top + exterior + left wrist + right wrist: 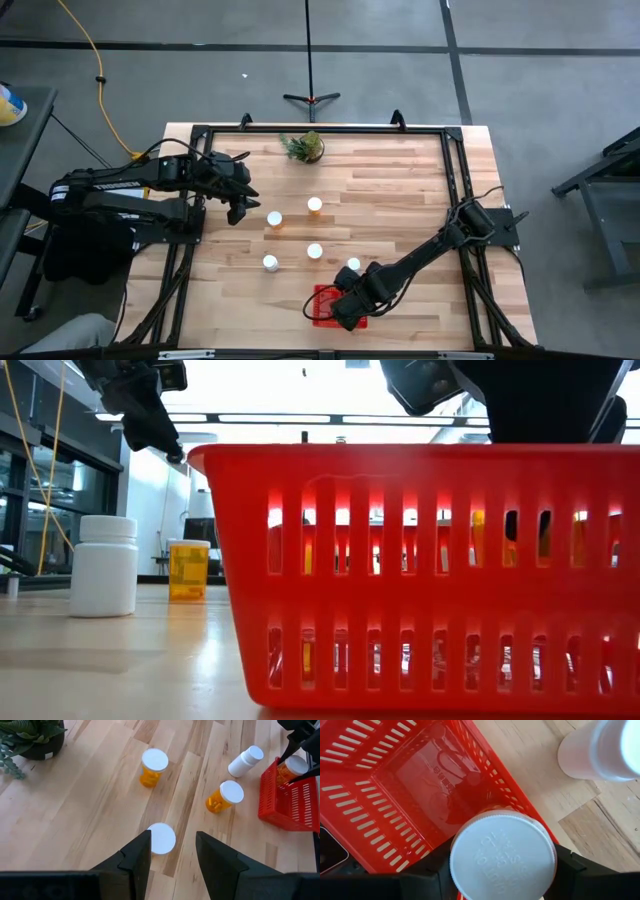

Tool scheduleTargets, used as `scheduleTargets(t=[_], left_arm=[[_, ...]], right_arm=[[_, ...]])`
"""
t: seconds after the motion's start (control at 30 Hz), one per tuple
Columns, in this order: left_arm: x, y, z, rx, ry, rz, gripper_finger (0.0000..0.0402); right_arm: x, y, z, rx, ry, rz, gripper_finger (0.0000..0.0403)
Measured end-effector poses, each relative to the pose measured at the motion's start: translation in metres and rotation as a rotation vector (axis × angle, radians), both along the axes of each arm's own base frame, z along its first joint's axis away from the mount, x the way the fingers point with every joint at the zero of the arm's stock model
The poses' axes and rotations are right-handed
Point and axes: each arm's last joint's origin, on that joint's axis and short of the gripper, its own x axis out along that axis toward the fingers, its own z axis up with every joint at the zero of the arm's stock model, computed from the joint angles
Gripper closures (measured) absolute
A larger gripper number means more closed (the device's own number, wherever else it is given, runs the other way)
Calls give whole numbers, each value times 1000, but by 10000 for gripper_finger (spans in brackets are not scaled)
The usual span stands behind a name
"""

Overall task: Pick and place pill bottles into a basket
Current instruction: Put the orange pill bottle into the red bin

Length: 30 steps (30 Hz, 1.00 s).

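The red basket [322, 312] sits near the table's front edge; it also shows in the low view [420, 570]. My right gripper [502, 865] is over it, shut on a white-capped orange pill bottle [502, 856]. My left gripper [172, 839] is open, above and just left of a bottle with a white cap [161, 838], touching nothing. Other bottles stand upright on the table mid-way [315, 205] [314, 250] [270, 263]. An all-white one [353, 265] stands just beyond the basket. My right gripper pinches the bottle just below its white cap [465, 870], one finger on each side, coming from above and pointing down. The bottle stands upright in the hold, cap up, over the basket's inside near one wall. Its orange body [478, 530] shows through the basket's upper slots.
A small potted plant [303, 147] stands at the table's far edge. A black frame [455, 160] runs around the tabletop. A white bottle [105, 565] and an orange one [188, 570] stand left of the basket in the low view. Bare wood lies on the table's right half.
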Motion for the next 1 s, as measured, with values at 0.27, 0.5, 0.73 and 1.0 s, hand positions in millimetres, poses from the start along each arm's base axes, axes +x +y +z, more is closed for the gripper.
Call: scheduleTargets(t=[0.27, 0.5, 0.73, 1.0], left_arm=[[0, 0, 0, 0, 0, 0, 211], [0, 0, 0, 0, 0, 0, 211], [0, 0, 0, 1, 0, 0, 211], [0, 0, 0, 1, 0, 1, 211]], right_arm=[[0, 0, 0, 6, 3, 4, 202], [1, -2, 0, 7, 2, -2, 171], [2, -2, 0, 14, -4, 4, 127], [2, -1, 0, 17, -4, 6, 124]])
